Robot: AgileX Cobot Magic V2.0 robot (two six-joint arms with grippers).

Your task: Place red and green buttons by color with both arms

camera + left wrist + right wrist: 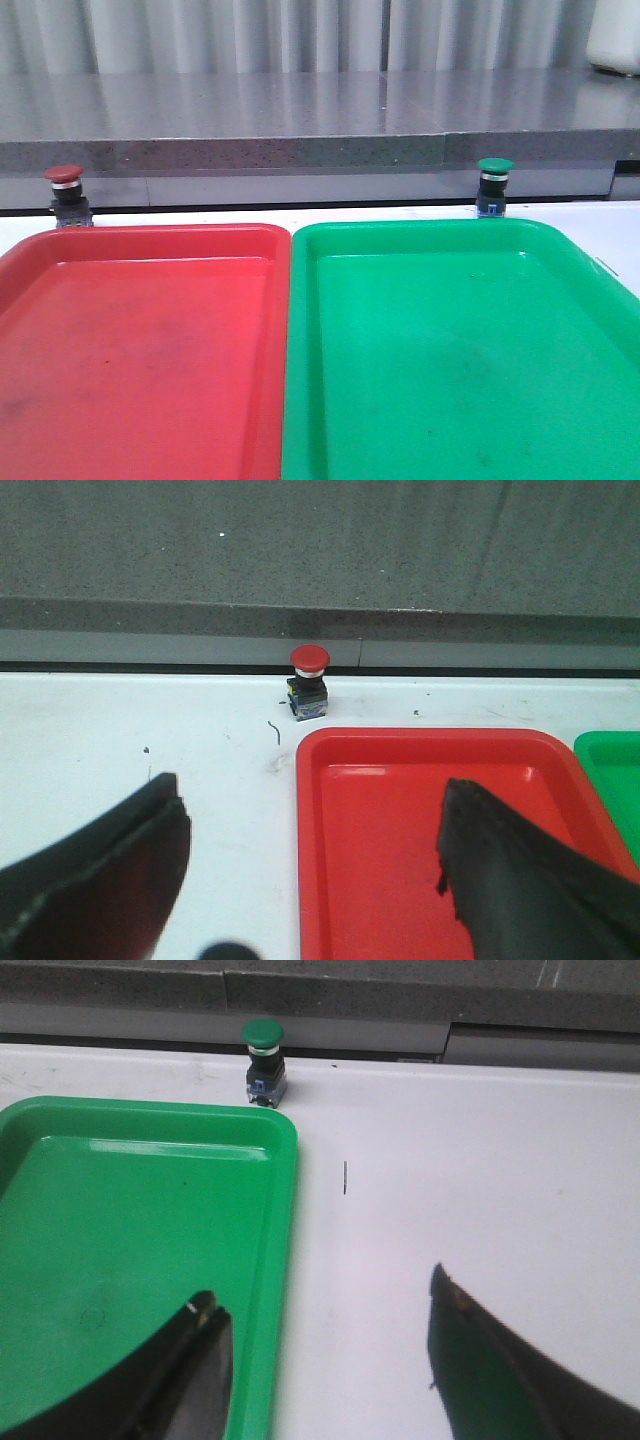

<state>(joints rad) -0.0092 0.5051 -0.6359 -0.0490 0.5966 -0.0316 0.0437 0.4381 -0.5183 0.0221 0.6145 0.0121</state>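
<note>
Both grippers, left and right, hover spread wide.

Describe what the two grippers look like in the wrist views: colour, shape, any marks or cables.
Only the fingers show. The left gripper has two black, wedge-shaped fingers tapering to blunt angular tips, matte, with rough chipped edges. The right gripper looks alike: black, claw-like fingers with pointed tips and a small pale scuff on one tip. No cables, labels or arm links are visible; the front view shows neither arm.
</note>
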